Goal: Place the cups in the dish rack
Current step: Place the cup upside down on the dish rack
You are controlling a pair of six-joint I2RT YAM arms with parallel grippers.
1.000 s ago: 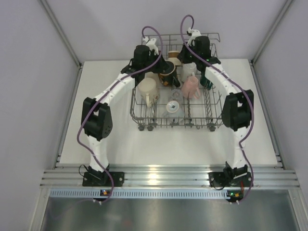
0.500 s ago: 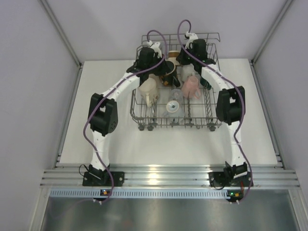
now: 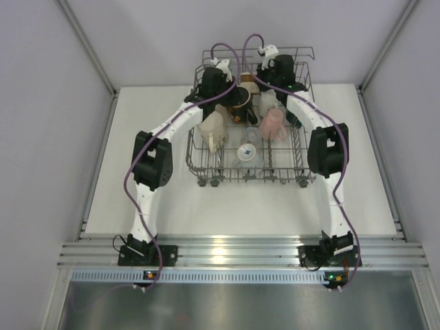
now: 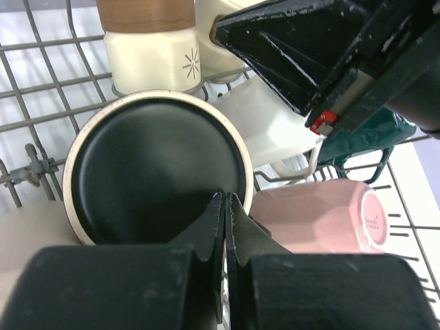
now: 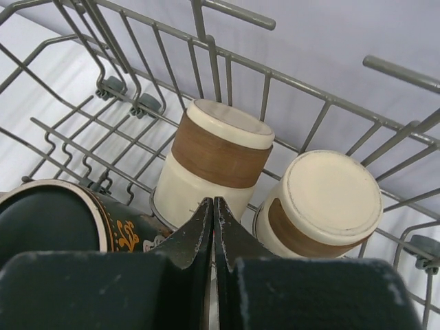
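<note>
Grey metal wire dish rack point(image 3: 247, 177): stands on the white table point(image 3: 172, 199); both arms reach in over its far half, and the cups lie inside it.
Black left gripper point(image 4: 225, 199): fingers pressed together tip to tip, with nothing between them.
Round black mug with a pale base ring point(image 4: 155, 168): base facing the wrist camera, just ahead and left of the left fingertips; whether they touch it cannot be told.
Faceted pink cup point(image 4: 323, 216): lies on its side just right of the left fingertips.
Plain white cup point(image 4: 268, 130): ahead and right of the left fingertips, beyond the pink cup.
Dark green mug point(image 4: 375, 137): farther right, partly hidden under the right arm.
Black right gripper point(image 5: 213, 206): fingers closed against each other, holding nothing.
Two cream cups with brown bands point(image 5: 216, 161): both base up. One is straight ahead of the right fingertips. The other point(image 5: 323, 203) is ahead and to their right, by the rack's far wall.
Tall cream mug point(image 3: 211, 129): behind the left gripper, toward the arm bases.
Small clear glass point(image 3: 246, 152): behind both grippers, near the rack's front wall.
</note>
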